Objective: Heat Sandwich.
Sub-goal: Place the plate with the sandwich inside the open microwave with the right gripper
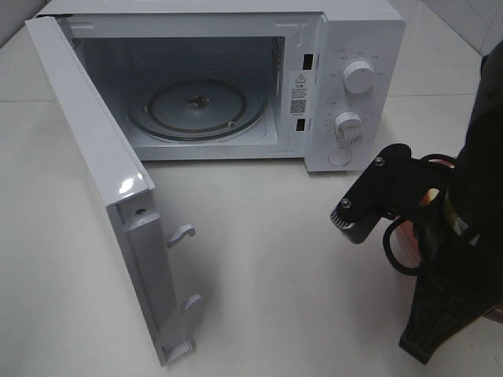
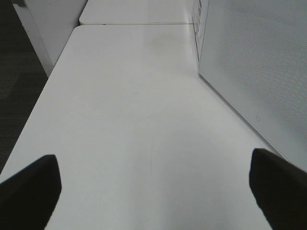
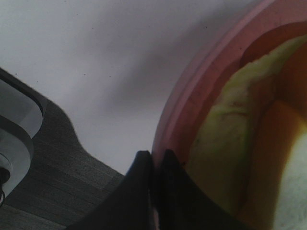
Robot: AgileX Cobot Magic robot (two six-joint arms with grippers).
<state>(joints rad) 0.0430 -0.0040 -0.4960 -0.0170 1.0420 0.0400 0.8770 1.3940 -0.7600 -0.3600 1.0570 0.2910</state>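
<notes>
The sandwich, pale yellow and white, lies in the round pink dish. My right gripper is shut on the dish's rim, with one finger on each side of it. In the high view my right arm hangs at the right, in front of the microwave's control panel. It hides nearly all of the dish; only a pinkish sliver shows. The white microwave stands open with its glass turntable bare. My left gripper is open and empty above the white table.
The microwave door swings out to the front left, latch hooks pointing right. Two knobs sit on the panel. In the left wrist view a white dotted panel stands beside the gripper, and the table edge drops off on the other side.
</notes>
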